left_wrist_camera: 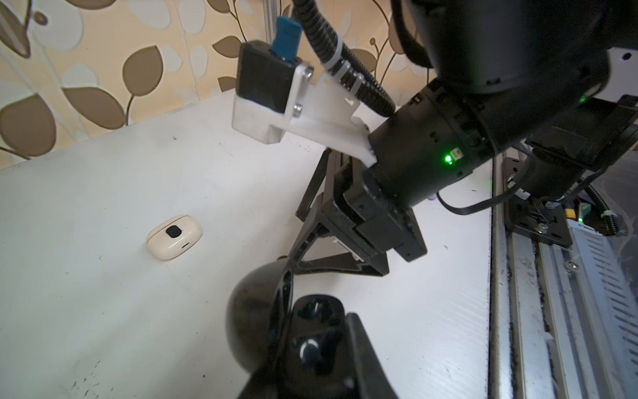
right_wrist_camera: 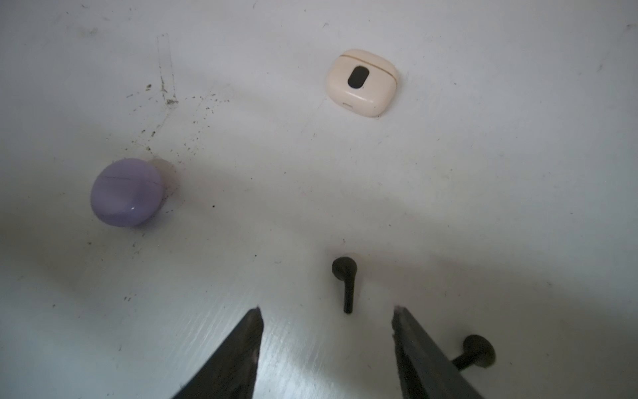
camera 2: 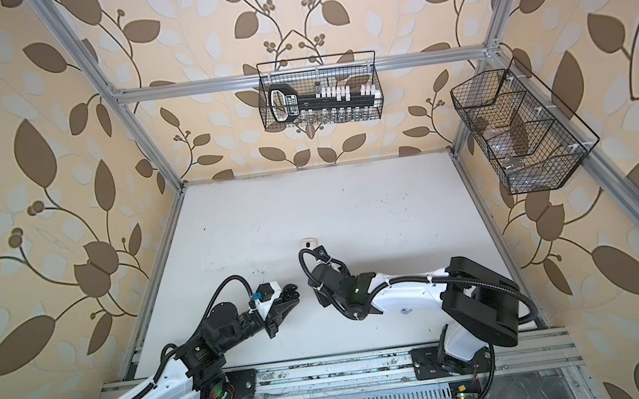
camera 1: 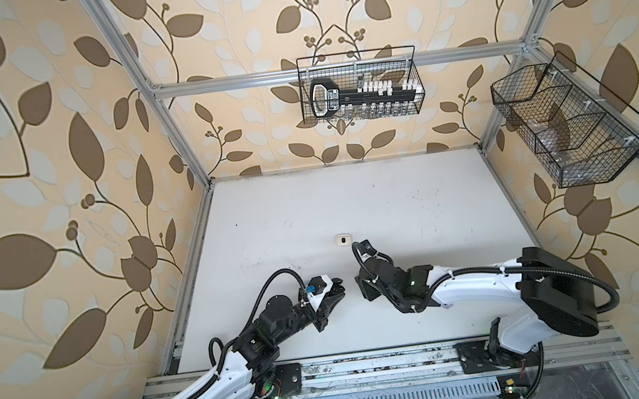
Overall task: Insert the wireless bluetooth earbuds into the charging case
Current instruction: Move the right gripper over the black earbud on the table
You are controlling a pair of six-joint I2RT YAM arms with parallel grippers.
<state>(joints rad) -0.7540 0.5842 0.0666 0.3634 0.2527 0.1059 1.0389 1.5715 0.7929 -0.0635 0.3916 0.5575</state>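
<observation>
Two black earbuds (right_wrist_camera: 344,269) lie on worktop (right_wrist_camera: 276,207): one just ahead of right jaws, which stand apart; second earbud (right_wrist_camera: 478,350) beside them. Left jaws clamped on black case (left_wrist_camera: 262,311).

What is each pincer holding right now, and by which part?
Left pincer grips the open black case, seemingly by its base. Right pincer: open, holding nothing.

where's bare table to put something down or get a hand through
Bare: the far half of the table, between the cream case and the back wall, and the strip beside the left rail. Crowded: the near middle, where the left gripper holding the black case, the right gripper, black earbuds and the lavender case cluster.
</observation>
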